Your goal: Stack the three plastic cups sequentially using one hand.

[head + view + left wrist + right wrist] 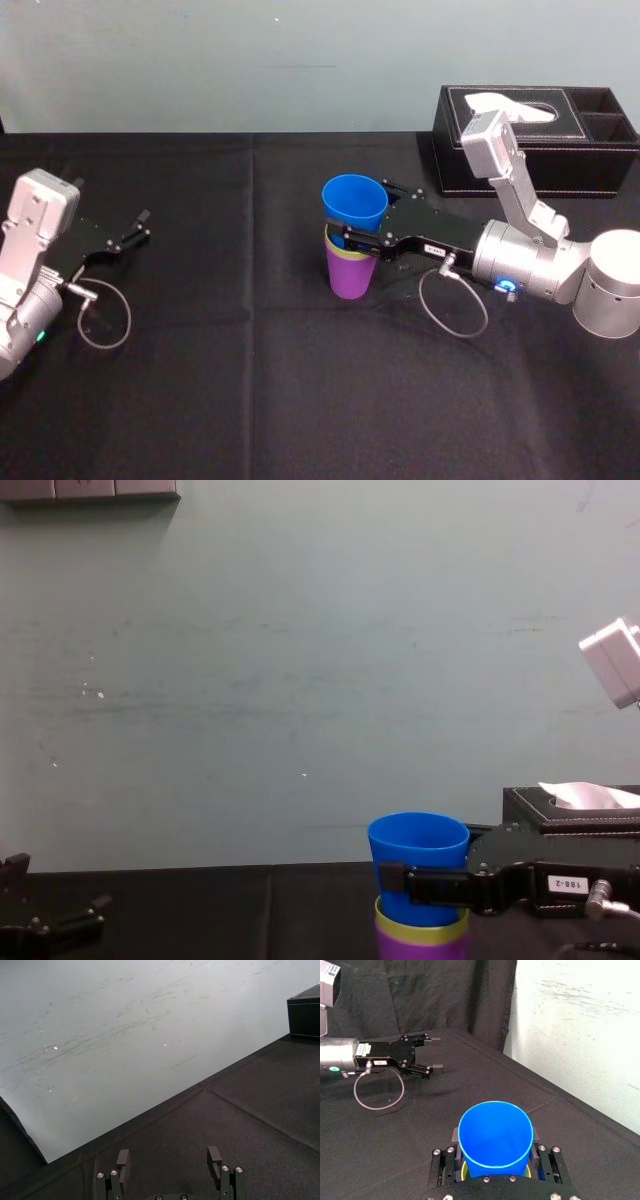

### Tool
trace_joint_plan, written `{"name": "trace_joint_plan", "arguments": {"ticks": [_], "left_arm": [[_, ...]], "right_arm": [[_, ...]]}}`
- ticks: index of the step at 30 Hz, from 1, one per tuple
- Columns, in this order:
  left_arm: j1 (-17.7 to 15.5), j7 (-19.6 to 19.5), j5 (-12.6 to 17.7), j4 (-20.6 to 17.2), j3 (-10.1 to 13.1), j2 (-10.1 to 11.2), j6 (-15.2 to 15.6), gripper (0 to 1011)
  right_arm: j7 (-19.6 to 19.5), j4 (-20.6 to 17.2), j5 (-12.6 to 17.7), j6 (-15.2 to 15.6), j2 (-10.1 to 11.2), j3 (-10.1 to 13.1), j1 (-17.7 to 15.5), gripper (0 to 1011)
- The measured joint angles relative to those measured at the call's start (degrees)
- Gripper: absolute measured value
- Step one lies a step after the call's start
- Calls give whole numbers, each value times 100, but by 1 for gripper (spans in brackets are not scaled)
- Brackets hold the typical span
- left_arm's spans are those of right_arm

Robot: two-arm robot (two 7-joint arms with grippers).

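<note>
Three cups: one column, all at the right gripper (362,213), on the black cloth-covered table (250,400).
Top cup: small blue tapered plastic cup (354,200), between the gripper's fingers, base dipped into the cup below, most of its wall above that rim; looks not fully seated, maybe leaning a bit.
Middle cup: yellow-green tapered plastic cup (343,257), directly under the gripper, just a rim band showing.
Bottom cup: purple tapered plastic cup (350,282), also under the gripper, standing on the table, holding the yellow-green one.
Grasp: right gripper clenched on the blue cup, one finger on each side of the wall, about mid-height, below the rim.
Idle arm: left gripper (143,226), released, fingers spread, parked well apart from the right gripper and its stack, holding nothing.
Handling: judged light, thin-walled and smooth, so slippery and springy; likely to go oval under a hard squeeze and to wedge when nested taper-in-taper.
Grip spot: side wall under the rim, opposite sides; probably stiffer near the rim, softer lower down; light squeeze enough.
Risk: lower two cups light and free-standing, easy to tip with a sideways push; straight-down seating needed before letting go.
Progress: judged last cup partly in; release not yet done.
Background: black tissue box (540,150) behind the right arm, not part of the job.
</note>
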Motion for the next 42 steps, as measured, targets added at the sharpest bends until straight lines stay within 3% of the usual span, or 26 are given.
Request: {"name": "trace_joint_plan", "arguments": {"ticks": [8, 16, 33, 42], "left_arm": [[0, 0, 0, 0, 0, 0, 0, 1011], [0, 0, 0, 0, 0, 0, 0, 1011], [0, 0, 0, 0, 0, 0, 0, 1011], [0, 0, 0, 0, 0, 0, 0, 1011]], "right_arm": [[0, -11, 0, 11, 3, -2, 3, 776], [-2, -18, -1, 18, 7, -6, 7, 997], [-9, -41, -1, 10, 14, 1, -11, 1003], [-343, -206, 2, -135, 51, 237, -320, 1003]]}}
